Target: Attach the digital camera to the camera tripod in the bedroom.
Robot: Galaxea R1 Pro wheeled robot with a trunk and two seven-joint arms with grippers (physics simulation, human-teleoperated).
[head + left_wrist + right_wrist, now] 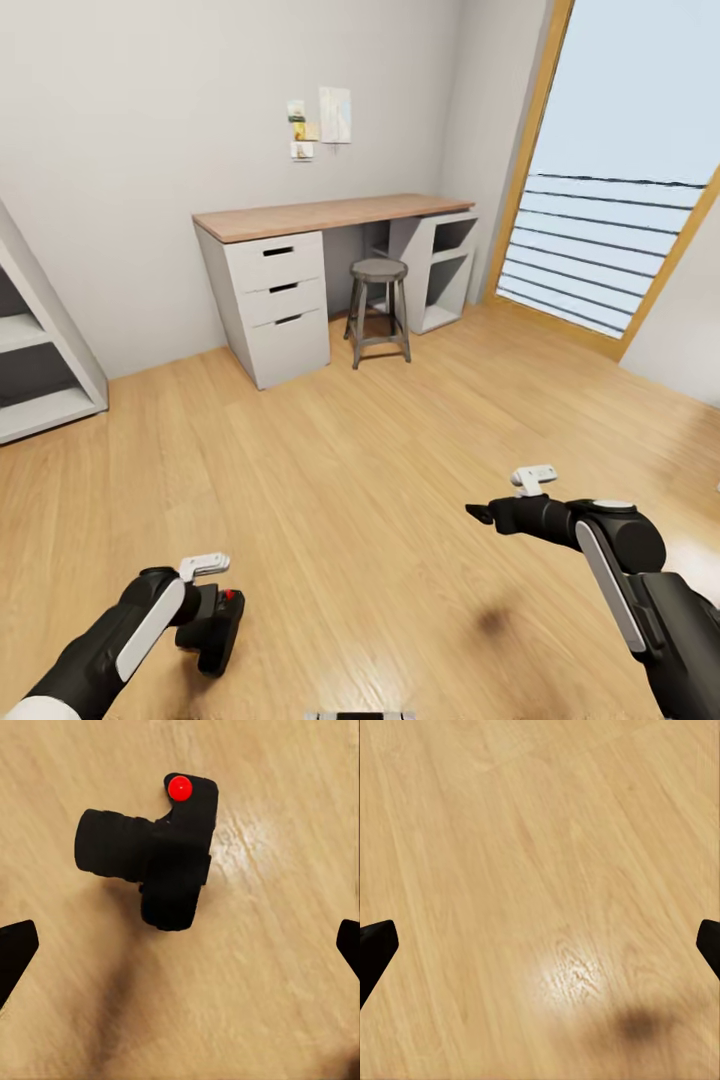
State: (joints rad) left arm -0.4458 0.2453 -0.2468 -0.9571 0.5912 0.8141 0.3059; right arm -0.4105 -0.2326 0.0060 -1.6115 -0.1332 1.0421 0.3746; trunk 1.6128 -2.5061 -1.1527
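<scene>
While both arms hung low over the wood plank floor (pixel 380 480), the digital camera (pixel 154 855) sat beyond the left gripper (pixel 215 625)'s fingers (pixel 15 952), which did not grip it. The right gripper (pixel 482 514)'s fingers (pixel 375 949) stood wide. A desk (pixel 330 215) and stool (pixel 378 305) stood far off.

Black digital camera (pixel 169 859) with red dot on top, lens sideways, beyond the left arm's spread jaws.

Left gripper (pixel 215 625) points down, jaws spread; right gripper (pixel 482 515) extended forward, jaws spread.
</scene>
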